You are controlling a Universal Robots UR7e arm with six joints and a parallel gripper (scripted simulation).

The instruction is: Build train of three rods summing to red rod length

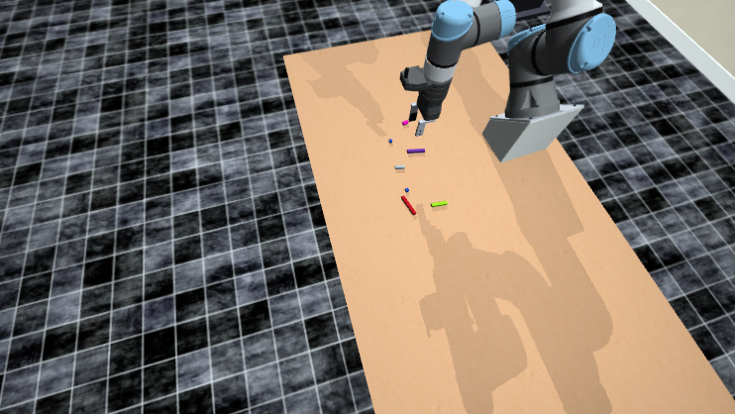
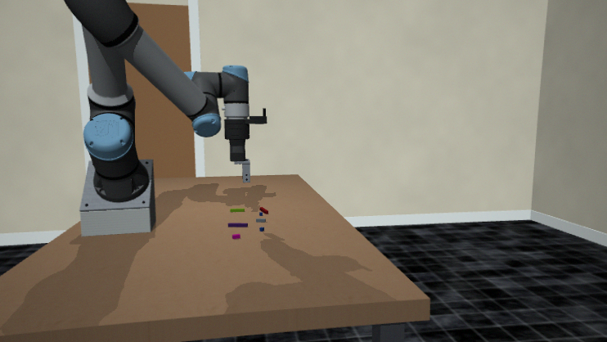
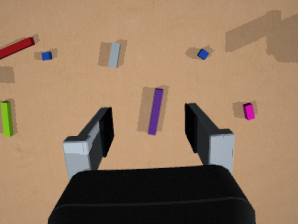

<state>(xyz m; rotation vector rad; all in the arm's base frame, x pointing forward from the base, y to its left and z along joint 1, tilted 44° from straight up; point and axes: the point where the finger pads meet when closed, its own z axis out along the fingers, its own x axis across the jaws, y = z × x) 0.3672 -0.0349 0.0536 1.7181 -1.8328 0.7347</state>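
Several rods lie apart on the table [image 1: 360, 92] [image 2: 178, 280]. They are a red rod [image 1: 408, 205] [image 2: 263, 209] [image 3: 16, 47], a lime rod [image 1: 438, 204] [image 2: 236, 210] [image 3: 7, 117], a purple rod [image 1: 415, 151] [image 2: 237, 225] [image 3: 156, 111], a grey rod [image 1: 399, 166] [image 2: 260, 220] [image 3: 115, 54], a magenta rod [image 1: 405, 122] [image 2: 236, 236] [image 3: 249, 111] and two blue cubes [image 1: 390, 140] [image 1: 406, 189] [image 2: 261, 228] [image 2: 260, 213] [image 3: 202, 54] [image 3: 45, 56]. My gripper [image 1: 417, 121] [image 2: 245, 176] [image 3: 148, 120] is open and empty. It hangs well above the table; in the wrist view the purple rod shows between its fingers.
The robot's grey base [image 1: 529, 131] [image 2: 116, 212] stands on the table beside the rods. The table's long edge [image 1: 321, 205] runs close to the rods on the blue cubes' side.
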